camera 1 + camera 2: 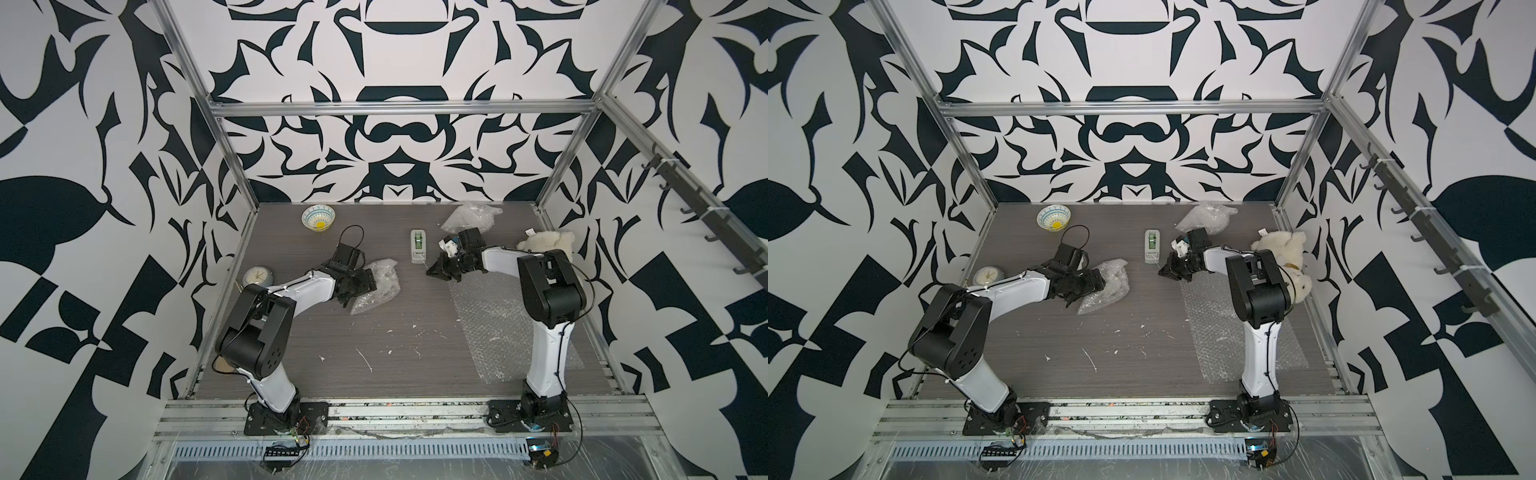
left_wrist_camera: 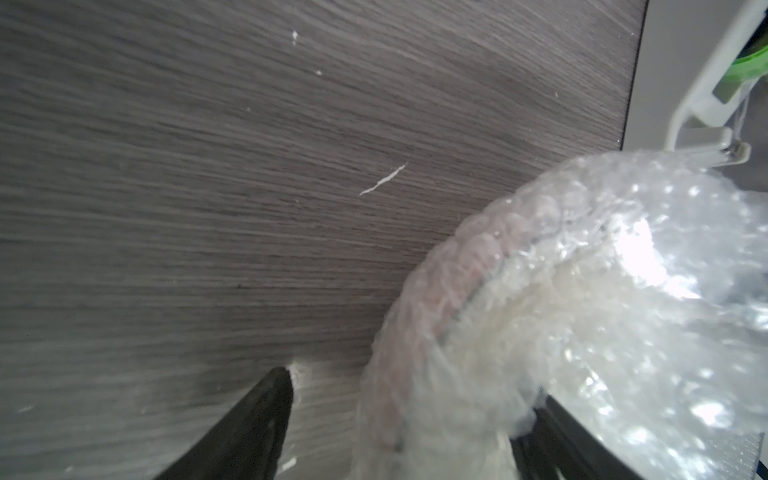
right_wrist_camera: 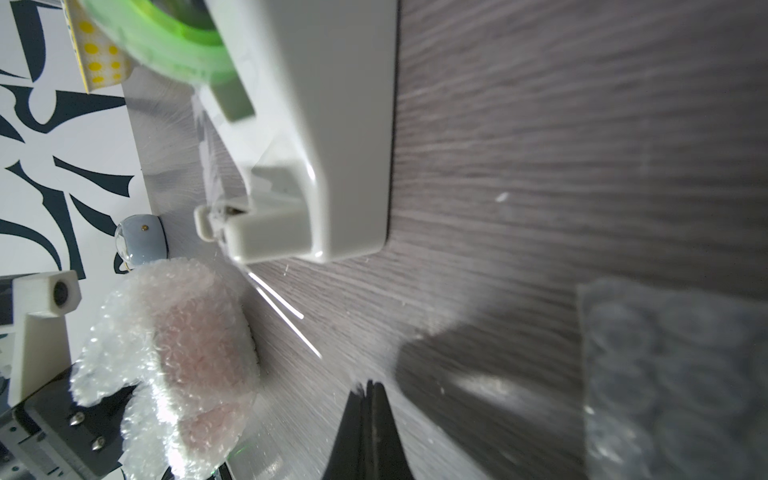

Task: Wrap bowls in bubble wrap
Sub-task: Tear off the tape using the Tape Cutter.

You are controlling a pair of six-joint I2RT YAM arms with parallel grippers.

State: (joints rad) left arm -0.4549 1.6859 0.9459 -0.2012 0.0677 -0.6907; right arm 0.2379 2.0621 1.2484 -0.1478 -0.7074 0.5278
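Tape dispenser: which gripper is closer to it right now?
Right. The right gripper, shut, sits just beside the tape dispenser at its near end. The left gripper is farther off, at the wrapped bundle.

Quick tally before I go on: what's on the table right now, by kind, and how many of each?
Unwrapped bowl: 1
Bubble-wrap bundles: 2
Flat bubble wrap sheet: 1
Tape dispenser: 1
Alarm clock: 1
Plush toy: 1
Total: 7
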